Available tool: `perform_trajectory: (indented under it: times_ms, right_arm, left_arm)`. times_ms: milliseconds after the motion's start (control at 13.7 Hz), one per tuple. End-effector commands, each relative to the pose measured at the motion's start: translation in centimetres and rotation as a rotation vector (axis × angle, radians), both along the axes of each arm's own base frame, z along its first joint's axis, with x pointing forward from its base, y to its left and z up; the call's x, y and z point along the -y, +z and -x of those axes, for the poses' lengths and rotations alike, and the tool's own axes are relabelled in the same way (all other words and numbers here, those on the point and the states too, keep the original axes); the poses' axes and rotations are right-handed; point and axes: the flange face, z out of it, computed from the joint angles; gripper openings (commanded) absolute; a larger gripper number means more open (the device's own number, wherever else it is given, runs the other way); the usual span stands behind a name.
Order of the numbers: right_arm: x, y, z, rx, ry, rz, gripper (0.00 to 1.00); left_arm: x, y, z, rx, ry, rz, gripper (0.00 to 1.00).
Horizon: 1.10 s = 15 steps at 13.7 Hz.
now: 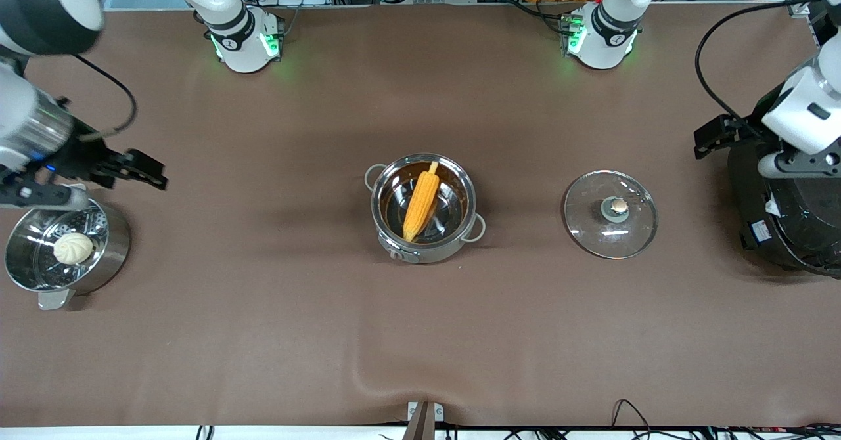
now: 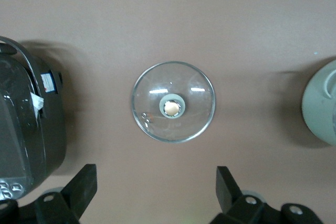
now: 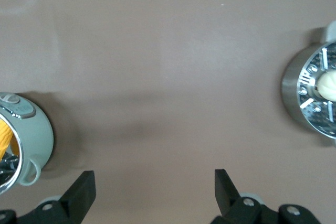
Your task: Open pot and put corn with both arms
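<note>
The shiny steel pot (image 1: 460, 194) stands uncovered in the middle of the table. The yellow-orange corn (image 1: 420, 205) lies inside it, leaning on the wall. The glass lid (image 1: 611, 213) with its tan knob lies flat on the table beside the pot, toward the left arm's end. My left gripper (image 1: 716, 136) is open and empty, over the table between the lid and the black cooker. The left wrist view shows the lid (image 2: 172, 108) ahead of my open left gripper (image 2: 156, 187). My right gripper (image 1: 135, 169) is open and empty beside the steamer pot. The right wrist view shows the pot (image 3: 31, 140) and the corn (image 3: 5, 135).
A steel steamer pot (image 1: 108, 246) with a white bun (image 1: 72, 247) stands at the right arm's end, also in the right wrist view (image 3: 299, 90). A large black cooker (image 1: 782, 217) stands at the left arm's end, also in the left wrist view (image 2: 26, 129).
</note>
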Motion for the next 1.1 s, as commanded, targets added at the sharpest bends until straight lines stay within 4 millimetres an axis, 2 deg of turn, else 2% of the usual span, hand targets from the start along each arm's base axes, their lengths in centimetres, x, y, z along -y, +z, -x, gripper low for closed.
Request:
perform_trajectory:
  times_ms: [0, 220, 585, 805, 1024]
  right_arm:
    - [1.2, 2.8, 0.1, 0.007, -0.005, 0.02, 1.0]
    - [1.6, 2.8, 0.0, 0.007, -0.01, 0.022, 1.0]
    - [2.3, 2.8, 0.1, 0.006, -0.012, 0.018, 1.0]
    - [2.1, 2.9, 0.1, 0.008, -0.008, 0.021, 1.0]
    - [2.8, 2.6, 0.1, 0.0, 0.063, 0.072, 1.0]
  left_arm:
    - [-0.4, 1.3, 1.2, -0.004, -0.007, 0.02, 1.0]
    - [-1.3, 1.4, 1.1, -0.005, 0.002, 0.016, 1.0]
    - [-1.4, 1.8, 1.5, -0.026, -0.002, 0.009, 1.0]
    - [-1.3, 1.4, 1.7, -0.059, -0.024, -0.02, 1.0]
    - [-1.2, 2.3, 1.6, -0.056, -0.026, -0.019, 1.0]
